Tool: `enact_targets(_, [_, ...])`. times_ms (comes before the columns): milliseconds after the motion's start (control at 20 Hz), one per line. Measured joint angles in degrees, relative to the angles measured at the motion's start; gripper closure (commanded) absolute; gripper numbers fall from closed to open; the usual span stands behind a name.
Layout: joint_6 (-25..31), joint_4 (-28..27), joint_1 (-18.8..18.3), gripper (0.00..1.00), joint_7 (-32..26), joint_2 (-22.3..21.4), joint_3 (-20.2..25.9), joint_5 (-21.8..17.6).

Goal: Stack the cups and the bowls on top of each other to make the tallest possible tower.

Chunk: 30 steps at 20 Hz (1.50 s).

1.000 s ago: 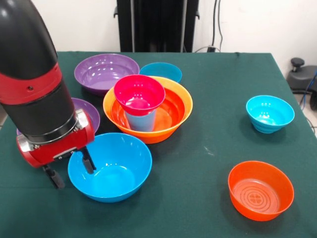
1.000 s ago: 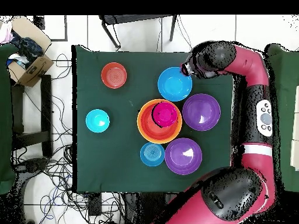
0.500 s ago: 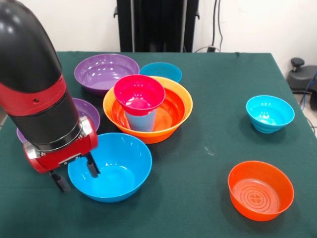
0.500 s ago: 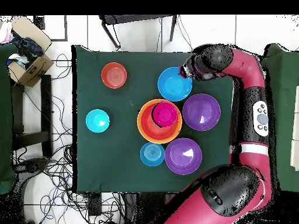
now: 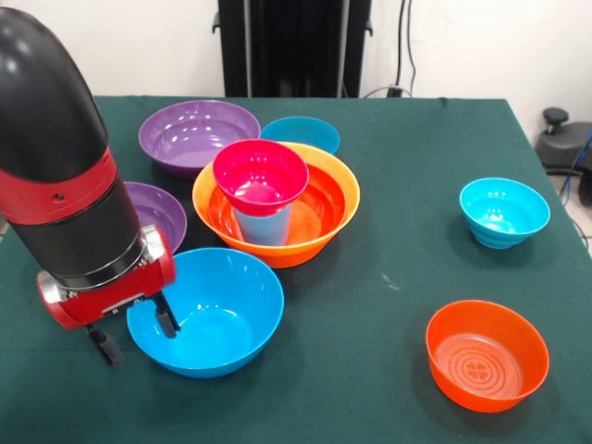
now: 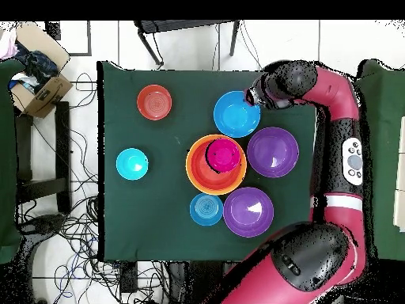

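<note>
A green-covered counter [image 5: 407, 139] carries a scatter of glossy plastic bowls. In the front view, the red and black arm fills the left of the frame, and its hand [image 5: 134, 329] hangs at the lower left with its two dark fingers spread apart, straddling the left rim of a large blue bowl [image 5: 208, 310]: one finger [image 5: 166, 316] is inside the bowl, the other outside it. Whether either finger touches the rim cannot be told.

Just above that bowl, at centre left, sits the tower: a wide orange bowl [image 5: 319, 208] as base, a light blue cup [image 5: 264, 225] standing mouth up inside it, and a magenta bowl [image 5: 261, 176] resting upright on the cup. Behind it at the upper left are a large purple bowl [image 5: 194, 134] and a small teal bowl [image 5: 303, 132], both close against the orange rim. A second purple bowl [image 5: 159, 211] shows partly behind the arm. At the right, well apart from the rest, stand a cyan bowl [image 5: 504, 211] and, lower down, a red-orange bowl [image 5: 486, 353].

The overhead view shows the whole layout at once, including the full round of the second purple bowl [image 6: 273, 151], but there the cup is hidden under the magenta bowl [image 6: 224, 154], and the arm's wrist covers the hand at the edge of the blue bowl [image 6: 236, 114], so the fingers cannot be seen. This view also shows cables on the floor and a cardboard box [image 6: 35, 83] at the upper left.
</note>
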Motion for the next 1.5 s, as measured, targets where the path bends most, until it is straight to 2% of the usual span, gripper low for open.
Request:
enact_targets(950, [-0.02, -3.16, 0.22, 0.00, -0.85, 6.66, 0.03, -0.17])
enact_targets(1000, [-0.02, -3.32, 0.22, 1.00, -1.28, 6.77, 0.04, -0.15])
enact_targets(1300, [2.10, -4.12, 0.31, 1.00, -3.40, 6.36, 0.91, 1.39])
enact_targets(1500, [3.29, -5.07, 0.83, 1.00, -8.15, 6.24, 1.26, 1.63])
